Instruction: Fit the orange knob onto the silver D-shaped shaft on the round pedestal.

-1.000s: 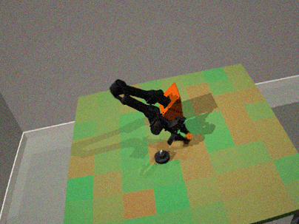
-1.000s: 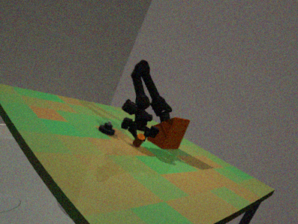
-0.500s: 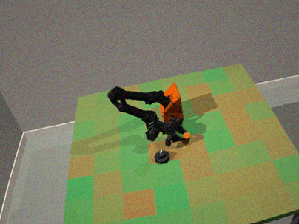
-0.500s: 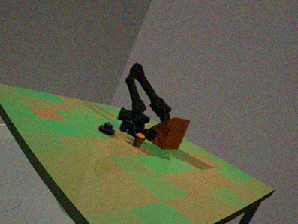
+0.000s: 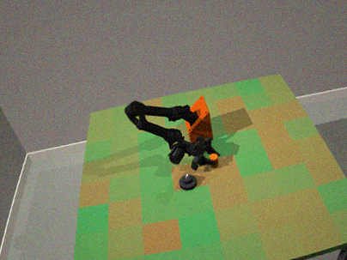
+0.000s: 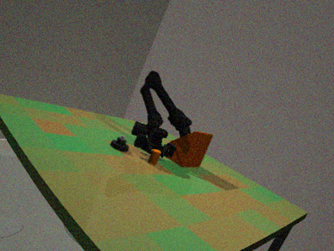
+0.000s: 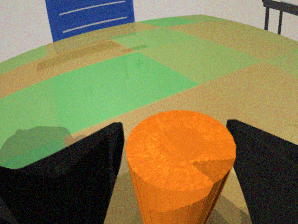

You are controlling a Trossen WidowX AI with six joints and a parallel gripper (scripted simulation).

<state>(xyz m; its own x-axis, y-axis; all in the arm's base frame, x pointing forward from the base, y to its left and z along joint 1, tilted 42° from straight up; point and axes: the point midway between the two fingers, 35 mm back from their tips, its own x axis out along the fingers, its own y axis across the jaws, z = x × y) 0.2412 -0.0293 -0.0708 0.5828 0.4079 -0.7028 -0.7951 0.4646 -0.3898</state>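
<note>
Hand (image 7: 180, 163) low over the surface (image 5: 256, 207), fingers apart, a thin gap on each side of the orange knob (image 7: 180, 175), so gripping nothing. Knob standing upright between them, long axis vertical, hole underneath and hidden. Pedestal (image 5: 188, 182) with silver shaft (image 5: 186, 176) near, off to one side.
</note>
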